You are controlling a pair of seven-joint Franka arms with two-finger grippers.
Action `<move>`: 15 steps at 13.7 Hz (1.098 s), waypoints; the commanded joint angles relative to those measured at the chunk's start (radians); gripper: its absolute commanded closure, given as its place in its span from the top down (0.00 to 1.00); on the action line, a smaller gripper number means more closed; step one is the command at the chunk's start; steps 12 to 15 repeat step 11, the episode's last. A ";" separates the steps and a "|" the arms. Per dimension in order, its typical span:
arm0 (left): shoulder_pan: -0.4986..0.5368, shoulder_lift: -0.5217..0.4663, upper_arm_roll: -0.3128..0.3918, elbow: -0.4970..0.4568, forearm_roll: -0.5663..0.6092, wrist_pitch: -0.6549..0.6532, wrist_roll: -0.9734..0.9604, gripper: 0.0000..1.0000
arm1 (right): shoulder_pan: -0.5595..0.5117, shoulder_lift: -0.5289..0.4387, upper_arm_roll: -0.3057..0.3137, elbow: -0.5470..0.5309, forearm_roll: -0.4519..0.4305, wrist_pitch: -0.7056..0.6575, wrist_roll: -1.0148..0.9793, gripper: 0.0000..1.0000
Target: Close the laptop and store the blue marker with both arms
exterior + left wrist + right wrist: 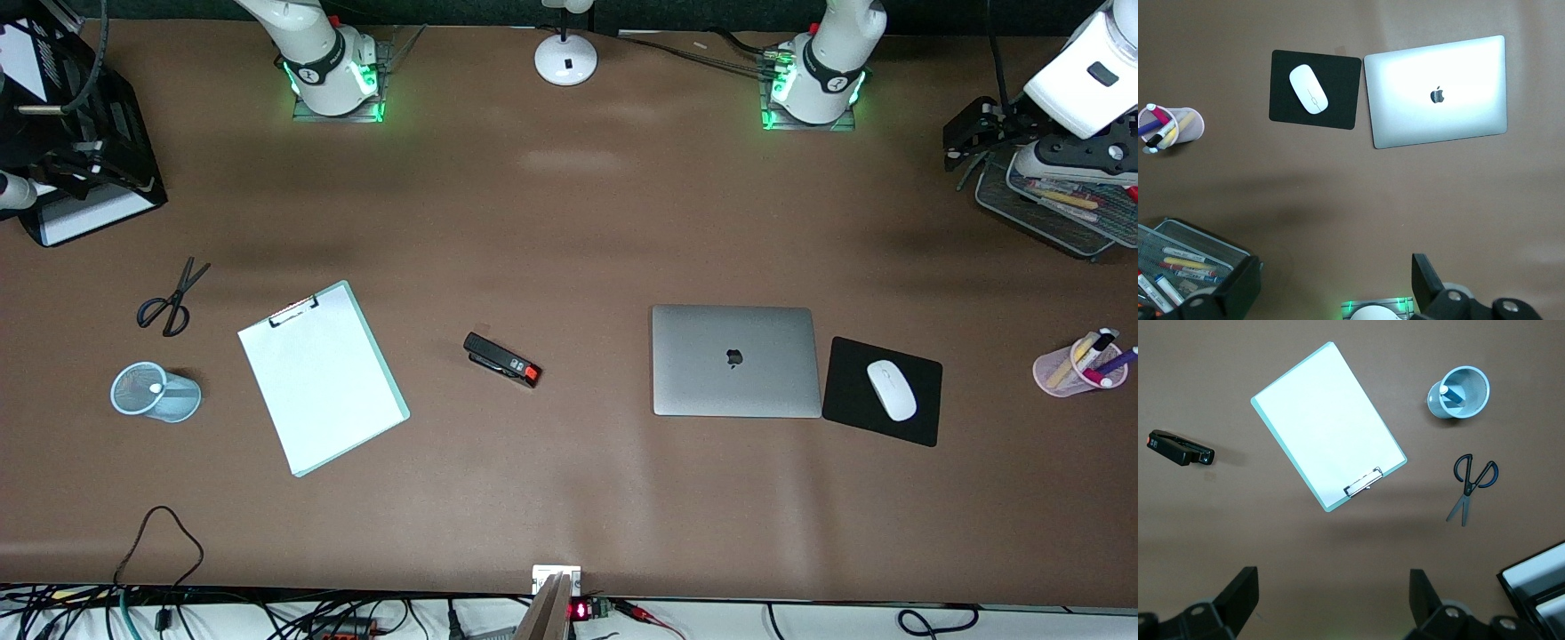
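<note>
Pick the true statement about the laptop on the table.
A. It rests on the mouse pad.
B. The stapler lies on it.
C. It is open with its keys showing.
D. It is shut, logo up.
D: the laptop lies flat with its lid down and logo facing up, beside the mouse pad, not on it.

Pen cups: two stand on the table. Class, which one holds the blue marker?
The pale blue mesh cup at the right arm's end, beside the scissors; it holds only the blue marker. The pink cup holds several pens.
</note>
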 commanded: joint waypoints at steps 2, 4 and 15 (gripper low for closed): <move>0.006 0.004 -0.002 0.001 -0.018 0.002 0.014 1.00 | -0.006 0.003 0.001 0.034 -0.013 -0.042 -0.035 1.00; 0.007 0.005 -0.001 0.003 -0.018 0.001 0.014 1.00 | -0.006 0.003 0.001 0.036 -0.013 -0.044 -0.035 1.00; 0.007 0.007 0.004 0.003 -0.018 0.001 0.015 1.00 | -0.005 0.002 0.004 0.034 -0.013 -0.046 -0.031 1.00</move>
